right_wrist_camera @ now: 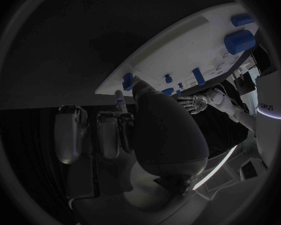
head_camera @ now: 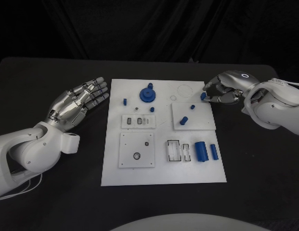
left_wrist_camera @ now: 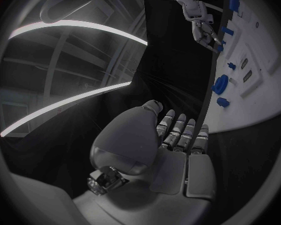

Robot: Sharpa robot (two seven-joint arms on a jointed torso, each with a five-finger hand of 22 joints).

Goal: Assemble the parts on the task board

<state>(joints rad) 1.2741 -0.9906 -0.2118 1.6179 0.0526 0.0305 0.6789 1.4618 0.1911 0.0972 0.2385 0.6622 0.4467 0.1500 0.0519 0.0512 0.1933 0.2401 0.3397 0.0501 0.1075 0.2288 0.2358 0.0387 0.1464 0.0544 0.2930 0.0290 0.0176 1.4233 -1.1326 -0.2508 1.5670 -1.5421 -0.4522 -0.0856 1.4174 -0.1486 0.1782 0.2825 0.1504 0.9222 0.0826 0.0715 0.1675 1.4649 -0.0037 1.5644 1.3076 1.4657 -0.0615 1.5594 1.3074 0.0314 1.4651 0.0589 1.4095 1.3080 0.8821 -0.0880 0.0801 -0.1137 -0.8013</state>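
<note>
The white task board (head_camera: 163, 168) lies in the middle of the black table. My right hand (head_camera: 223, 91) is at the board's far right edge, fingers curled in, pinching a small blue part (head_camera: 203, 96) over the corner of a raised white plate (head_camera: 199, 122). In the right wrist view the thumb tip touches that part (right_wrist_camera: 127, 80). My left hand (head_camera: 80, 102) is held open above the table just left of the board, holding nothing. A round blue gear-like part (head_camera: 148, 94) stands at the board's far middle, with small blue pegs (head_camera: 183, 120) near it.
Two blue cylinders (head_camera: 206, 151) lie side by side at the board's near right, next to a slotted white block (head_camera: 178, 150). A square white plate (head_camera: 136, 150) and a small slotted plate (head_camera: 139, 121) sit on the board's left half. Bare black table surrounds the board.
</note>
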